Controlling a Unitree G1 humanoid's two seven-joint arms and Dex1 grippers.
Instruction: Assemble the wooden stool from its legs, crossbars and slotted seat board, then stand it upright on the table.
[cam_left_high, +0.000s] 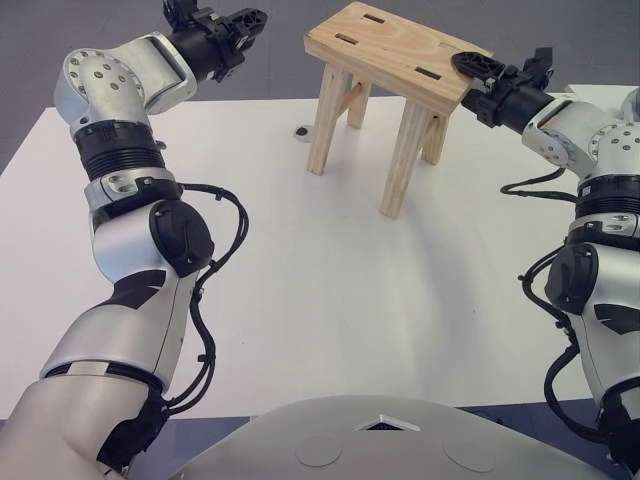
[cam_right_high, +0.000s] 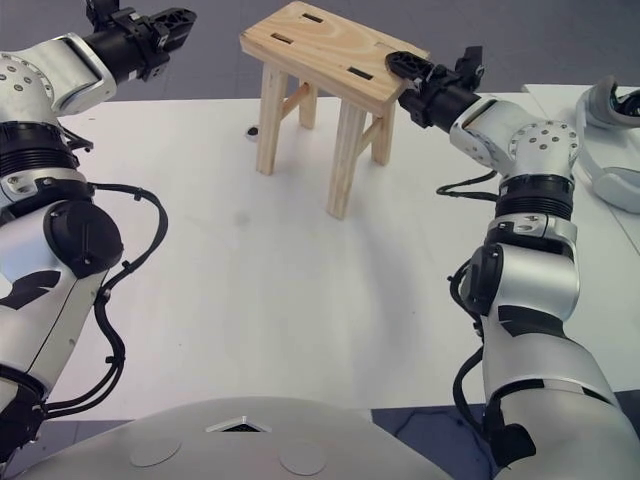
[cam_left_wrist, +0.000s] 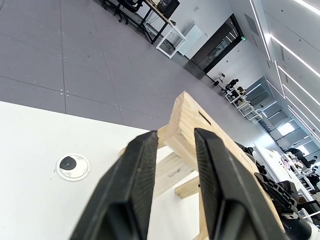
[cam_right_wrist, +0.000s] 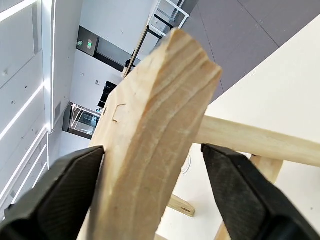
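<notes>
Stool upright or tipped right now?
Upright: the pale wooden stool stands with its legs down on the white table, slotted seat board on top.

Silver arm shells (cam_left_high: 112, 338), black joints (cam_left_high: 181, 238), looping black cables (cam_left_high: 241, 217)

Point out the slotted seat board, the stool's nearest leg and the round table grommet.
slotted seat board (cam_left_high: 400, 50), left eye view, middle of its top.
nearest leg (cam_left_high: 403, 160), left eye view, mid-length.
round grommet (cam_left_high: 300, 131), left eye view, its centre.

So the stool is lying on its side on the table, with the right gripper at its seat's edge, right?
Not quite: the stool stands upright on its legs on the table, as the left eye view shows. The right gripper is at its seat's edge.
</notes>
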